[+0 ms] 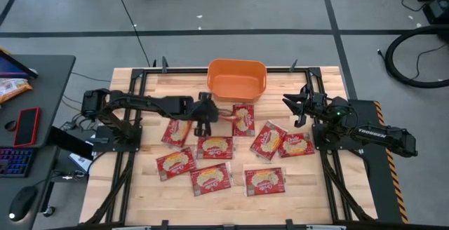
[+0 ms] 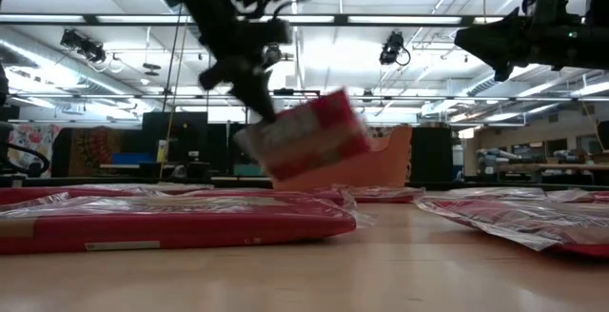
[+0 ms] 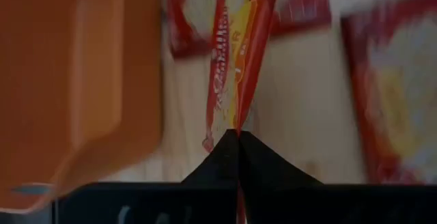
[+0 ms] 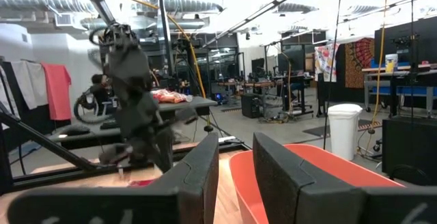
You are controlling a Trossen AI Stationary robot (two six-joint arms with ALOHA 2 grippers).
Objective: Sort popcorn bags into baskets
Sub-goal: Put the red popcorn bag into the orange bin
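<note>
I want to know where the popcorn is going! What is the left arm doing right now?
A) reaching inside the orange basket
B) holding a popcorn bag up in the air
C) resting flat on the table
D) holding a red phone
B: the left gripper is shut on a popcorn bag that hangs clear of the table, near the orange basket.

My two arms work over a pale wooden table (image 1: 140, 83). Just beyond my left gripper (image 1: 204, 126) the orange basket (image 1: 237, 78) rests on the boards. Red popcorn bags (image 1: 212, 179) lie flat below and between my grippers, the right gripper (image 1: 297, 109) above them.
</note>
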